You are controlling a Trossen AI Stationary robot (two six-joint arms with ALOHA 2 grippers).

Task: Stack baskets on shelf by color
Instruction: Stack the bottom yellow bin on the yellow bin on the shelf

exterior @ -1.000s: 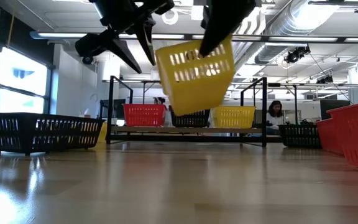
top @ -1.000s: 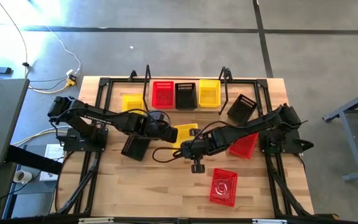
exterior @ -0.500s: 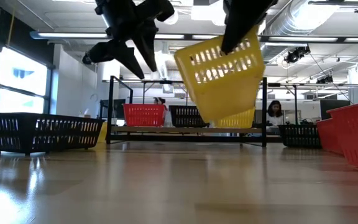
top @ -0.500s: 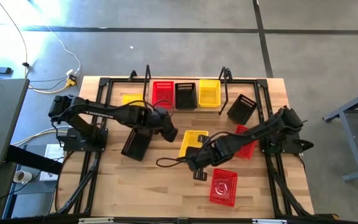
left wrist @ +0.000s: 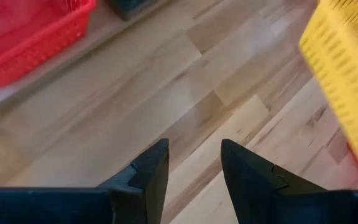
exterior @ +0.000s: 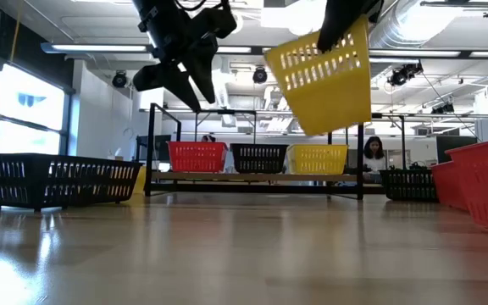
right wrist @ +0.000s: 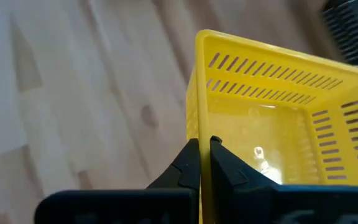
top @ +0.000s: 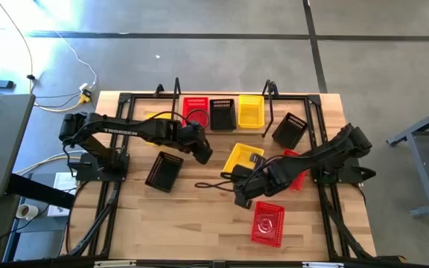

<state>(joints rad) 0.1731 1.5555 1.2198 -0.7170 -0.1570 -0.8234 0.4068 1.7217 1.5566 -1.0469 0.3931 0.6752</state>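
low view: both arms cut off by top edge; red basket (exterior: 486,182) cut off at right. left wrist view: carried yellow basket (left wrist: 347,87) and shelf's red basket (left wrist: 27,37) both run out of frame. high view: left arm hides most of a yellow basket (top: 157,117) beside the shelf (top: 222,128)
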